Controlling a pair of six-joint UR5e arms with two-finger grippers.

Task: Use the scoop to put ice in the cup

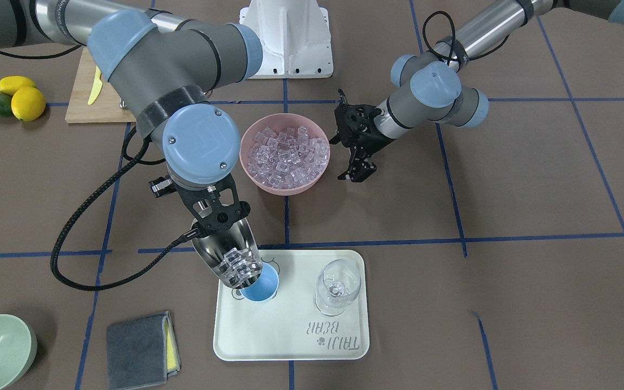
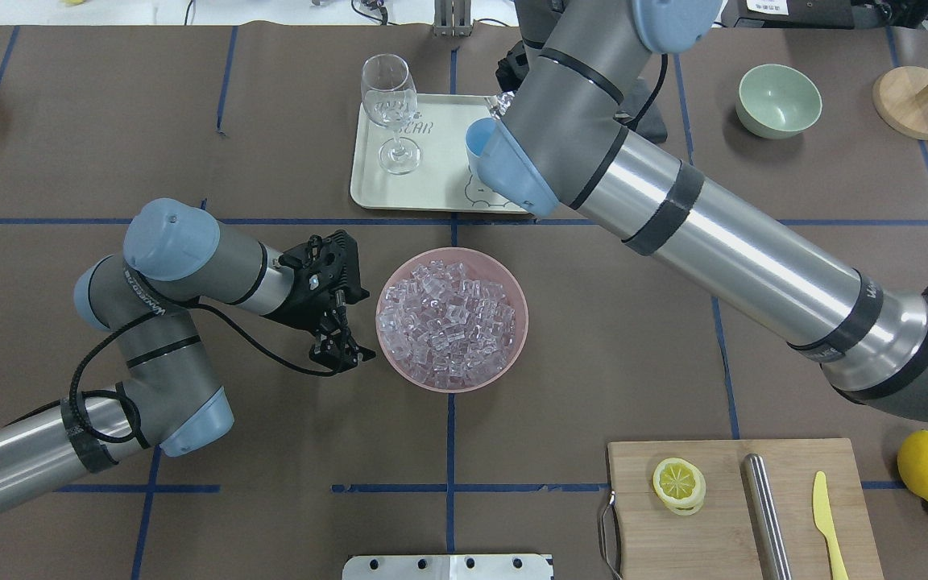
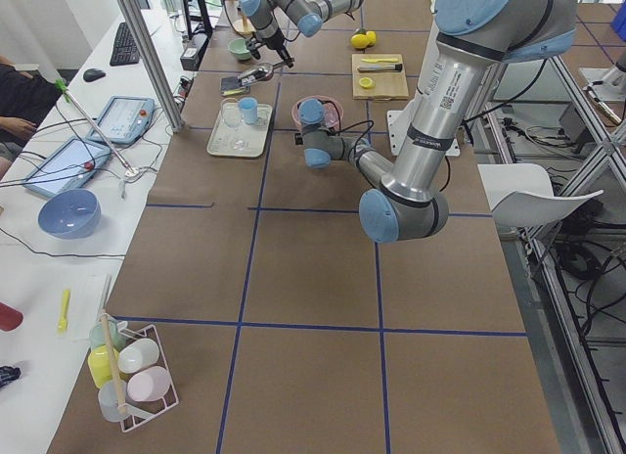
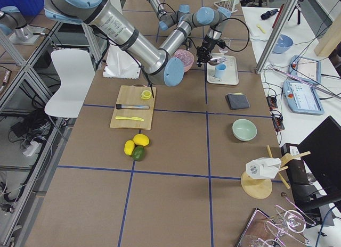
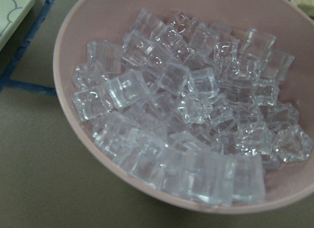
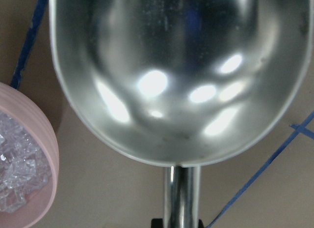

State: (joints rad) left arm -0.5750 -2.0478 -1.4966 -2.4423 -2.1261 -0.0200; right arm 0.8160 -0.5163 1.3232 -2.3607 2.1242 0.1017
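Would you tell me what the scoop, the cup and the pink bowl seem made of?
Scoop: polished metal, likely steel; mirror-like glints. Cup: probably plastic; opaque, matte light blue. Pink bowl: matte, thin-rimmed, likely plastic, perhaps ceramic.

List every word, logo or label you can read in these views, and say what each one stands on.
"TAIJI BEAR": on the pale rectangular plastic tray, upside down in the front-facing view.
"UR": raised logo on the right arm's round blue joint cap.
Lettering along the left arm's grey joint housing: too small to read.
Sticker on the left arm's silver tube: too small to read.
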